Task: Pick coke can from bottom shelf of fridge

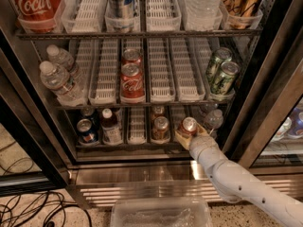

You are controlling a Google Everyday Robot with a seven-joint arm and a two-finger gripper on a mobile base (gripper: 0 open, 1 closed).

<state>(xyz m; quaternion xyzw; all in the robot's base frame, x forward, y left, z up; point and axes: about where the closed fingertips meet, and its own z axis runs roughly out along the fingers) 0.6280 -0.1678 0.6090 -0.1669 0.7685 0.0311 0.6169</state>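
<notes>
The coke can [189, 125], red with a silver top, stands at the front of the bottom shelf [142, 146] of the fridge [265, 103], in a right-hand lane. My gripper [191, 133] reaches in from the lower right and its cream fingers [181, 140] sit on both sides of the can, closed on it. The white arm runs down to the lower right corner. A duller brownish-red can [161, 127] stands one lane to the left, and a dark blue can [86, 130] is at the far left.
A small bottle [111, 126] stands beside the blue can and a water bottle [213, 119] is right of my gripper. The middle shelf holds red cans [132, 81], green cans [222, 74] and water bottles [59, 82]. A clear plastic bin [161, 214] lies on the floor, with cables [33, 209] at the left.
</notes>
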